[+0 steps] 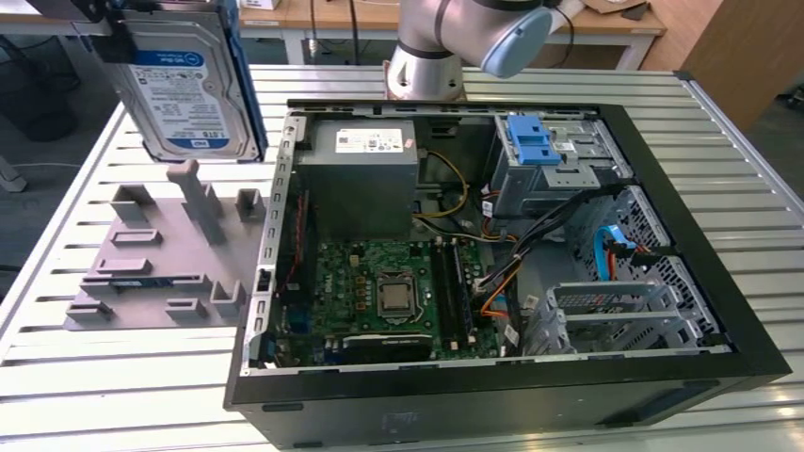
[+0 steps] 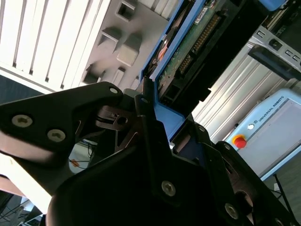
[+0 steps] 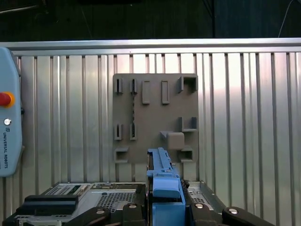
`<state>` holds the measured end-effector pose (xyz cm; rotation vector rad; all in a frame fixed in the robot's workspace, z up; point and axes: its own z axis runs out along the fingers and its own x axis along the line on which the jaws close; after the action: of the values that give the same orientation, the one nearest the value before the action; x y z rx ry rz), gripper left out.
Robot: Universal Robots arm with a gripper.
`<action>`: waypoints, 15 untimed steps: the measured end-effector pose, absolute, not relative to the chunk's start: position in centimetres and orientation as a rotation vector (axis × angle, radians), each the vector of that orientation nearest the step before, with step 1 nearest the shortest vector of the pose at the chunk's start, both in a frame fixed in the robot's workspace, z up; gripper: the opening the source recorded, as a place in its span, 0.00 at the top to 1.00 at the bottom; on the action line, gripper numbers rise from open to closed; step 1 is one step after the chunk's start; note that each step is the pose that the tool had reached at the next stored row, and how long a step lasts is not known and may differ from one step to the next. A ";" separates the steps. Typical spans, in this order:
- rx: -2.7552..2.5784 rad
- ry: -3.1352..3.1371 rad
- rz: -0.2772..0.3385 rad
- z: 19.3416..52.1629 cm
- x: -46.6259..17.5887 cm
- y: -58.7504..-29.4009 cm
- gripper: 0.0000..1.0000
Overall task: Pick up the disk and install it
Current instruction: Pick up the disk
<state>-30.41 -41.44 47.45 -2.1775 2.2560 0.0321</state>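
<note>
The disk (image 1: 188,85) hangs upright in the air at the exterior view's upper left. It is silver with a white-and-blue label and a blue frame along its edges. It is above the grey holder plate (image 1: 164,254) and to the left of the open computer case (image 1: 503,245). My gripper (image 1: 120,33) is shut on the disk's upper end. In the first wrist view the disk's blue frame edge (image 3: 164,181) sticks out between the fingers (image 3: 134,212), over the holder plate (image 3: 155,117). The second wrist view shows the disk's green circuit-board side (image 2: 197,42).
Inside the case are a grey power-supply box (image 1: 364,179), a motherboard (image 1: 390,292), a drive cage with a blue latch (image 1: 534,141) and loose cables (image 1: 553,235). A teach pendant (image 3: 9,122) lies on the slatted metal table (image 1: 101,377). The arm's base (image 1: 427,56) stands behind the case.
</note>
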 end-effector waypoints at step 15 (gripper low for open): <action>-2.179 2.258 0.035 47.5 -27.0 -42.0 0.63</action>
<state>-26.99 -41.99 47.46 -2.1790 2.2576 0.0353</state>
